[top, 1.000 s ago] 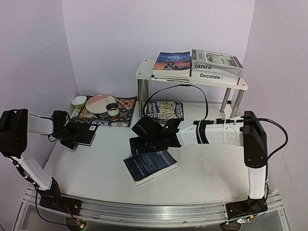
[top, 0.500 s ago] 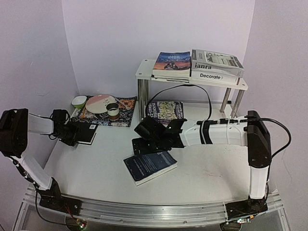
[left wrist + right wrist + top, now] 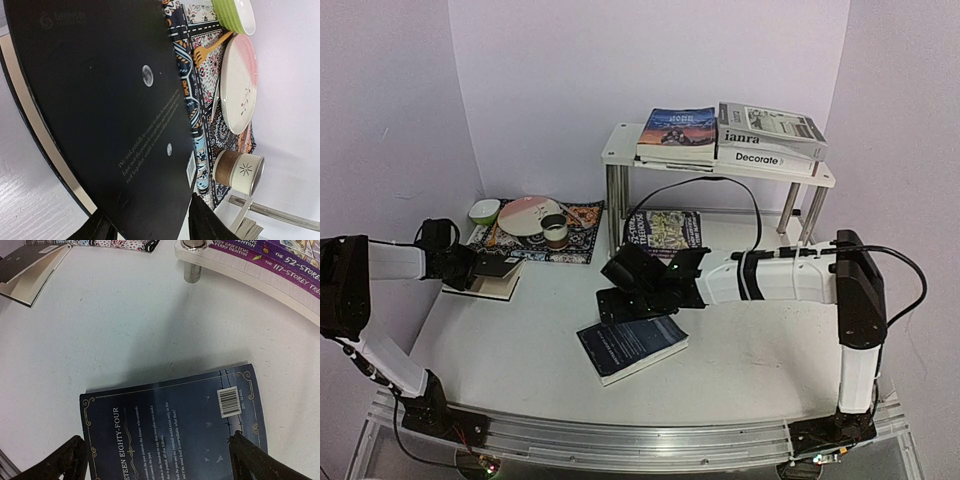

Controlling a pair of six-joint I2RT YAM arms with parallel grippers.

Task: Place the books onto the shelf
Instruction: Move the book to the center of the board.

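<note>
White table [image 3: 750,350] carries the chrome-legged shelf [image 3: 620,152] at the back, with books [image 3: 720,135] stacked on its top board and purple paperbacks [image 3: 665,230] on the lower one. The blue book [image 3: 632,346] lies flat in front, and my right claw [image 3: 162,462] hangs over it, jaws spread wide. The black book [image 3: 492,272] sits tilted beside the placemat [image 3: 585,245], its edge between the fingers of my left claw [image 3: 152,227]. Whether they pinch it, I cannot tell.

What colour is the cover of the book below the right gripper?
Dark blue book, gold scrollwork and lettering, white barcode patch. Clearest in the right wrist view.
</note>
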